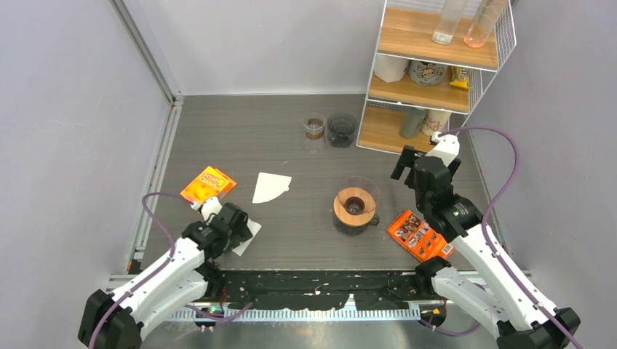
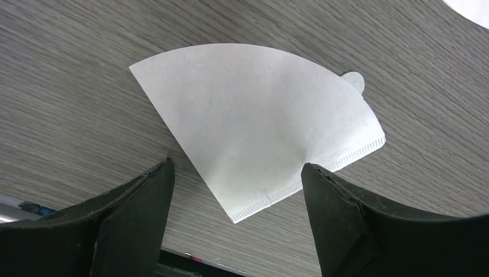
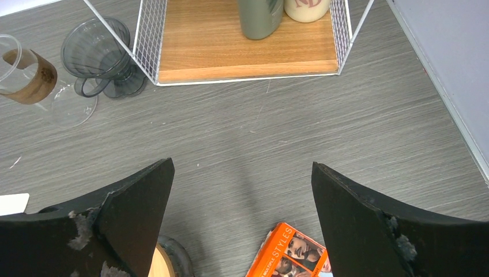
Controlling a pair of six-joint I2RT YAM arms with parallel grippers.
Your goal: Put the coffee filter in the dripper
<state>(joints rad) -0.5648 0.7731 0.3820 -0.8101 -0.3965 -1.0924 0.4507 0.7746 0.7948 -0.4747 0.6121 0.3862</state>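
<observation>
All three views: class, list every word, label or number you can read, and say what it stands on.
"STYLES": on the orange booklet; the smaller print beside it is too small to read.
"ND": on the cream mug, cut off by the picture's edge.
Orange packet: print too blurred to read.
Filter: no print.

Ahead of your left gripper [image 2: 237,164] the coffee filter [image 2: 259,109] lies flat on the table [image 2: 69,86], its near corner between the fingers; a second filter [image 2: 470,8] lies farther ahead, to the right. Ahead of your right gripper [image 3: 242,163] stands the shelf [image 3: 248,63], with a smoky glass cup just left of it, beyond the left finger.
</observation>
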